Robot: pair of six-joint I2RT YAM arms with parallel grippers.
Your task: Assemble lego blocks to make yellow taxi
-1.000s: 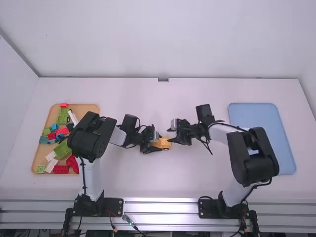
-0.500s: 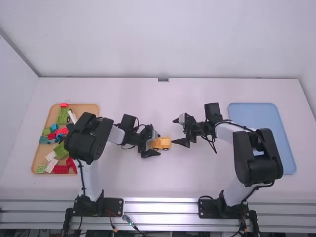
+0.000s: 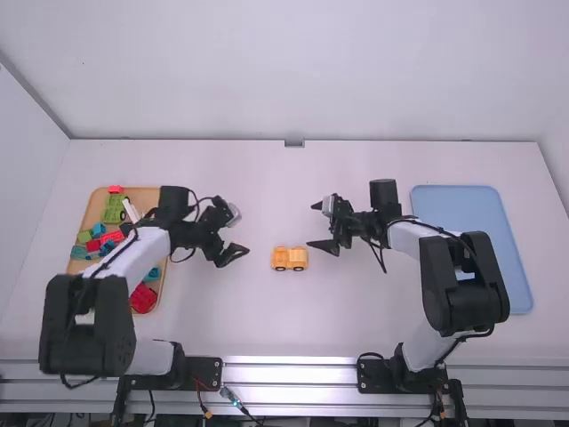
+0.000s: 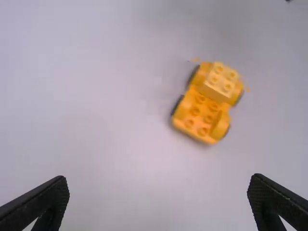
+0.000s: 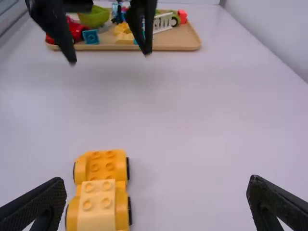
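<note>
High view: left claw [image 3: 241, 233] withdrawn from the yellow taxi [image 3: 290, 259], which rests on the counter [image 3: 267, 329] between it and the right claw [image 3: 311, 225]; both spread, empty. Left wrist view: pale studded block [image 4: 220, 82] atop one taxi end. Right wrist view: block tray [image 5: 183, 41] well beyond the taxi.

I work in what looks like a robotics lab: my white-and-black jointed left arm [image 3: 135, 262] and matching right arm [image 3: 460, 283] stand at a silver, grooved metal rail [image 3: 289, 374], with thin exposed wires [image 3: 203, 402], before a broad white table [image 3: 231, 311] and plain white wall [image 3: 284, 71].
</note>
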